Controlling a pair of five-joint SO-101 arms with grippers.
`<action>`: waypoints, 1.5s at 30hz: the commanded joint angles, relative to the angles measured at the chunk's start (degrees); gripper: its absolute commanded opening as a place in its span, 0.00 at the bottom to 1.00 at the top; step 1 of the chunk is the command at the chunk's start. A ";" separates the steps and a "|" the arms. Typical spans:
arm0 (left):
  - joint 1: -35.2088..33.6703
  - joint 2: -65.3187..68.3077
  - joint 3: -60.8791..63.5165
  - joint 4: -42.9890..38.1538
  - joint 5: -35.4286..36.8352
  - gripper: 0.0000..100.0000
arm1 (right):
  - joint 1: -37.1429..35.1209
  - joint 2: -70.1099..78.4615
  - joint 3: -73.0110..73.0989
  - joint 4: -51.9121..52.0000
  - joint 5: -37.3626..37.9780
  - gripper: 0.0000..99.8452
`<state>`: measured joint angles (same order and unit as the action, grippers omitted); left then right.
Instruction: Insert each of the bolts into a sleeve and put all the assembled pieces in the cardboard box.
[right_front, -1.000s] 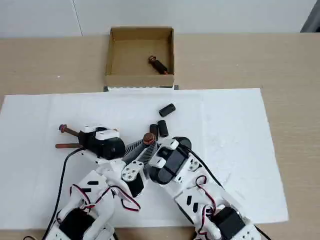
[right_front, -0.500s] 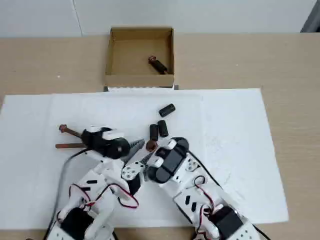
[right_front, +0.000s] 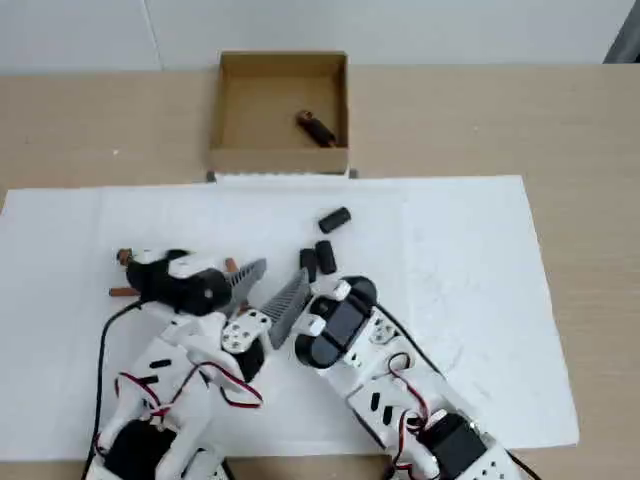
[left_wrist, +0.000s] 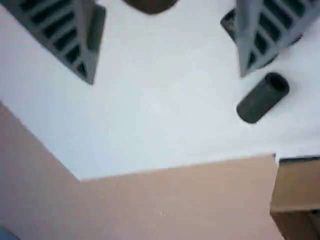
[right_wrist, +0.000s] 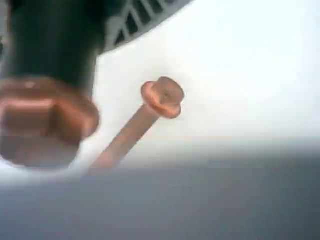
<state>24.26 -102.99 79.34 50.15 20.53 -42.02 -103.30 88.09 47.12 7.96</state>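
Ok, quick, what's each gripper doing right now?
Left gripper: open wide, holding nothing.
Right gripper: shut on a sleeved bolt.

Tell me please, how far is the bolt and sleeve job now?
Done: one assembled piece lies in the cardboard box. In hand: the right gripper holds a sleeve with a bolt head at its end; the left gripper has open jaws. Remaining: three loose sleeves and at least two bolts lie on the paper.
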 joint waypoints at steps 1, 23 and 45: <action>-0.18 -0.35 -4.18 0.35 -0.35 0.12 | -0.13 -0.48 -0.79 -1.63 0.35 0.00; -19.60 -0.35 11.38 4.66 -4.75 0.01 | 20.00 3.12 -10.81 1.19 -6.33 0.00; -19.60 -0.35 15.60 4.66 -4.66 0.01 | 22.99 87.43 -74.11 -11.91 -10.90 0.00</action>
<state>5.19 -102.90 95.16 54.81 16.22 -19.34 -23.82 24.00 38.68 -5.14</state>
